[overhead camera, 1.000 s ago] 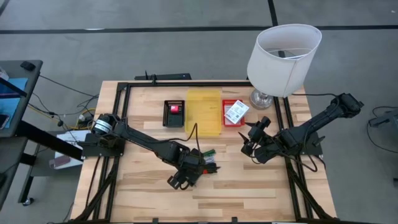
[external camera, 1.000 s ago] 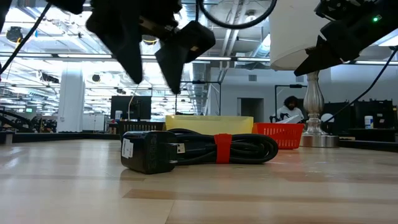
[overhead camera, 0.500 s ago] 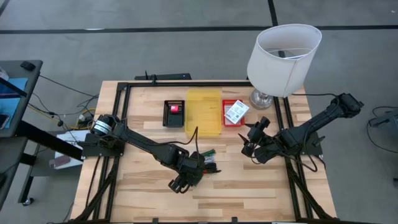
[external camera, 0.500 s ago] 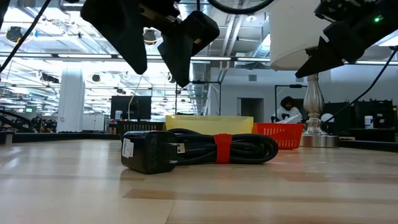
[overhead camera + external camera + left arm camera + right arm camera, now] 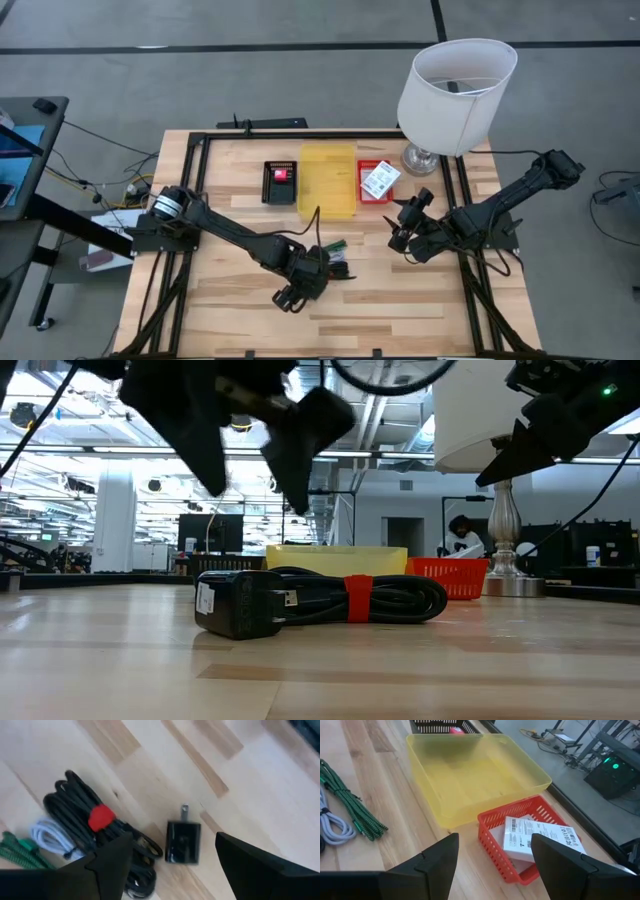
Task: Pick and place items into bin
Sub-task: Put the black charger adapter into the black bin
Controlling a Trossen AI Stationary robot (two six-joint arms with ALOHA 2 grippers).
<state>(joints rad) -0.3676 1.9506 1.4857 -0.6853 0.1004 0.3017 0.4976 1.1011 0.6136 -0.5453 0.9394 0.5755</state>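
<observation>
My left gripper (image 5: 292, 292) hangs open and empty over the near middle of the table. In the left wrist view (image 5: 172, 857) its fingers stand above and on either side of a black plug adapter (image 5: 183, 841). The adapter lies flat on the table next to its coiled black cable with a red tie (image 5: 100, 817). A white cable (image 5: 50, 832) and a green cord (image 5: 15, 852) lie beside the coil. My right gripper (image 5: 405, 228) waits open and empty above the table's right part. A yellow tray (image 5: 327, 180) stands at the far middle.
A red basket (image 5: 377, 182) holding a white labelled packet (image 5: 530, 837) stands right of the tray. A black basket (image 5: 280, 182) with a pink-red block stands left of it. A white-shaded lamp (image 5: 455, 90) stands at the far right. Bare wood lies toward the near edge.
My left gripper has moved a little toward the table's near edge above the adapter and cable, staying open. The things on the table have kept still.
</observation>
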